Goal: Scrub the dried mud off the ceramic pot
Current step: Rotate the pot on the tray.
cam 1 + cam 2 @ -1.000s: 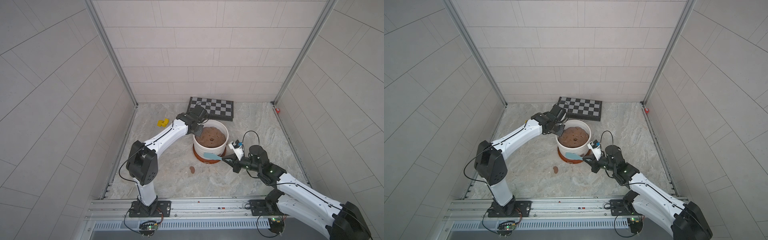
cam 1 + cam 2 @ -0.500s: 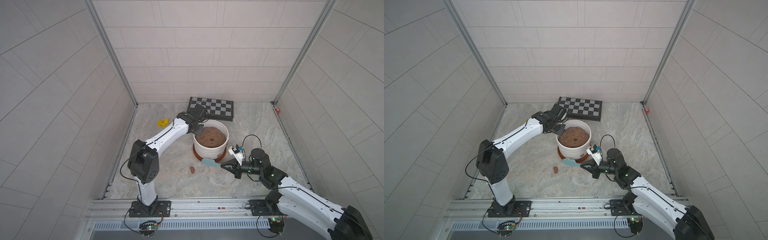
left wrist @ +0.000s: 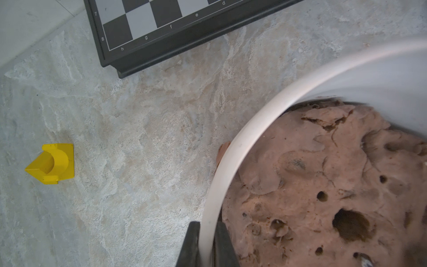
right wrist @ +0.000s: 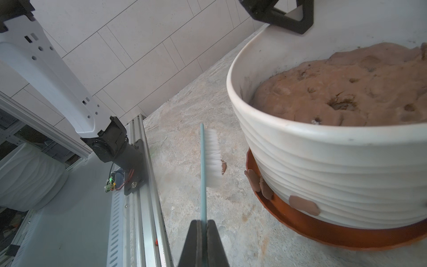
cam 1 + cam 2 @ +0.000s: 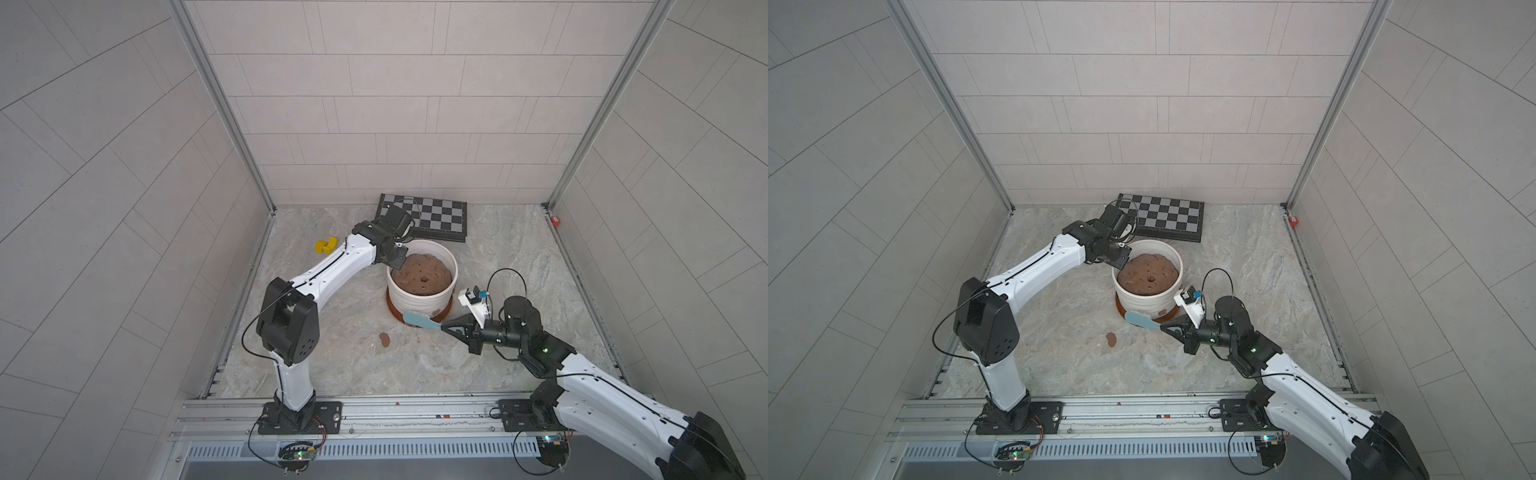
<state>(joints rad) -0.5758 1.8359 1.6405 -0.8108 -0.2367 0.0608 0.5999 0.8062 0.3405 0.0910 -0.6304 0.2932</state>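
Note:
The ceramic pot [image 5: 415,301] [image 5: 1142,301] is white and ribbed, filled with brown soil, and stands on an orange saucer [image 4: 323,233]. My left gripper [image 3: 208,224] [image 5: 397,259] is shut on the pot's rim [image 3: 233,157] at its far left side. My right gripper [image 4: 203,222] [image 5: 444,328] is shut on the handle of a light blue brush [image 4: 209,157] [image 5: 419,321]. Its white bristles face the pot's near wall [image 4: 323,166], a short gap away. One patch of dried mud [image 4: 304,205] sticks low on the wall. More chips [image 4: 254,176] lie on the saucer, and one chip [image 5: 384,339] lies on the floor.
A chessboard [image 5: 424,216] [image 3: 143,23] lies behind the pot at the back wall. A yellow block [image 5: 325,246] [image 3: 52,164] sits on the floor left of the pot. A metal rail [image 5: 374,411] runs along the front edge. Tiled walls close the sides.
My right gripper has drawn the brush down off the pot's wall and a little toward the front left. The left gripper has stayed on the rim.

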